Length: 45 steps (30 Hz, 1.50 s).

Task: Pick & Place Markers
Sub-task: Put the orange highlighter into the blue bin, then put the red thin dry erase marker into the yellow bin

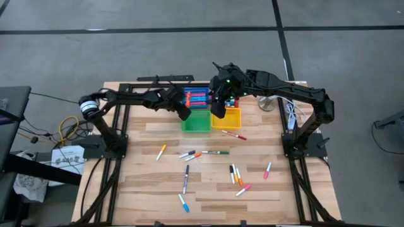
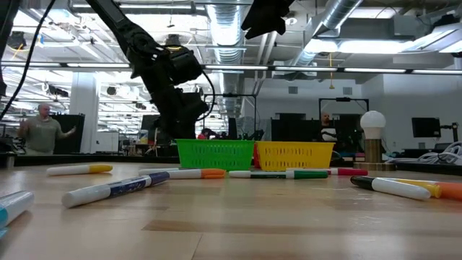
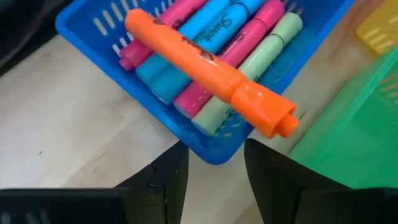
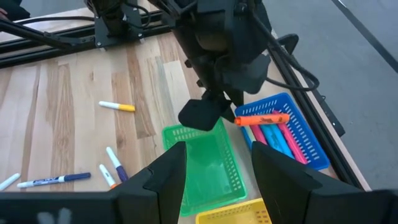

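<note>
Several markers [image 3: 205,93] lie in the blue tray [image 3: 81,31], and an orange marker [image 3: 205,71] rests across the top of them, its cap end past the tray's rim. My left gripper [image 3: 216,149] is open just outside that rim, with nothing between its fingers; it also shows in the high view as my left gripper [image 1: 183,112]. My right gripper [image 4: 219,149] is open and empty above the green tray [image 4: 208,168], shown as my right gripper [image 1: 218,110] between the green and yellow trays. More markers [image 1: 214,152] lie scattered on the table's near half.
The green tray [image 1: 196,122] and yellow tray [image 1: 227,118] stand side by side, with the blue tray [image 1: 196,98] behind them. Both arms crowd the far middle of the table. Loose markers [image 1: 185,178] are spread over the wooden top; a lamp base [image 1: 268,103] stands at the far right.
</note>
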Motion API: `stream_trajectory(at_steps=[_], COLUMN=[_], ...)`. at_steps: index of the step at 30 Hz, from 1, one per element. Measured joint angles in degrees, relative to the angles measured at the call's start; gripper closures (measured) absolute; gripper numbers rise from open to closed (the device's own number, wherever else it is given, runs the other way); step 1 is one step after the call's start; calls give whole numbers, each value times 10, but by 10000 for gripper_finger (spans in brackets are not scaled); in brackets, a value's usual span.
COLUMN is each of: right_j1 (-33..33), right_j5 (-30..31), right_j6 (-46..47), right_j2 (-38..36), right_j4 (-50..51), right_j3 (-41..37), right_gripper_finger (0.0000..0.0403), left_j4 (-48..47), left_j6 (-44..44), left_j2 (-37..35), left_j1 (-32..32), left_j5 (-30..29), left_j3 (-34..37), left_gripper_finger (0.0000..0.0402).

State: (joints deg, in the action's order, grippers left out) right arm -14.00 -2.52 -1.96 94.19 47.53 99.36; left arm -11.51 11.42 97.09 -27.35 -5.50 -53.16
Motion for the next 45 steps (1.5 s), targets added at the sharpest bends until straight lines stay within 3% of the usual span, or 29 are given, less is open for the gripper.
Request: stream_trajectory(at_steps=[12,30,36,45], right_j1=[1,1,2,21], right_j5=[0,-1,-1,0], right_j6=[0,-2,0,18], right_j2=[0,0,0,0], right_j4=[0,3,17,25], right_j3=[0,0,0,0], right_gripper_finger=[232,232,232,232], left_j4=[34,10,-97,-99], left_j6=[-40,-52,-51,26], left_j2=[-2,-15,-112,-396], left_j1=[3,23,21,93], left_j5=[6,13,13,12], left_j3=[-66,-69,-60,55], left_gripper_finger=[247,247,247,247])
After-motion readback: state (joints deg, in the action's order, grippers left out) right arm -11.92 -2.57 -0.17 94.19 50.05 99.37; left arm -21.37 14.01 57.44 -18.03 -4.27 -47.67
